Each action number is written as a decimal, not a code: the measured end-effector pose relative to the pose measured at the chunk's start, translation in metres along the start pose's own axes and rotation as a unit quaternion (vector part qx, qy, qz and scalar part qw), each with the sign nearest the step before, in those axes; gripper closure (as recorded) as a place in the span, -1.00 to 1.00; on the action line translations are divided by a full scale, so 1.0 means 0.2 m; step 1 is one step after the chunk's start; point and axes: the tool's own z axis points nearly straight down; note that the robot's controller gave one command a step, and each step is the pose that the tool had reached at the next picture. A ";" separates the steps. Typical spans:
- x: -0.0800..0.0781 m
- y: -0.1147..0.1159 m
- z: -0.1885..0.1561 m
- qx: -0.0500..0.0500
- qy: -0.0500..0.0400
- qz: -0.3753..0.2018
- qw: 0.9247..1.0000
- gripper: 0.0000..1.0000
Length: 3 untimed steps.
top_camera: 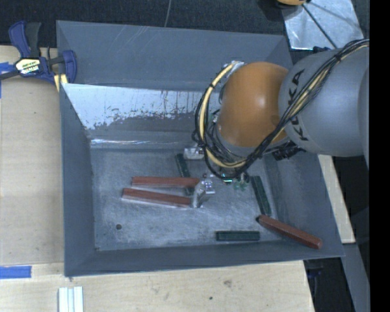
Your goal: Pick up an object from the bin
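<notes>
The upper stick (162, 182) and lower stick (155, 198), both brown and flat, lie nearly side by side on the middle of the floor. The gripper (203, 192) is at their right ends; whether it is spread or pressed together cannot be told. The bin (78, 194) is grey, with a scuffed floor and a scratched far wall. It also holds three green bars (237, 236) and a third stick (289, 231) at the front right. The arm (331, 103) reads "KUKA".

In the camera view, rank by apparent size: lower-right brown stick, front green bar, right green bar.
Largest: lower-right brown stick.
Then front green bar and right green bar: they look alike, so no ranking.
</notes>
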 end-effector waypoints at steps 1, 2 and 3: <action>0.00 0.12 0.29 -0.001 -0.007 0.025 1.000 1.00; 0.00 0.12 0.29 -0.001 -0.007 0.025 1.000 1.00; -0.01 0.14 -0.25 0.000 0.000 0.039 0.999 1.00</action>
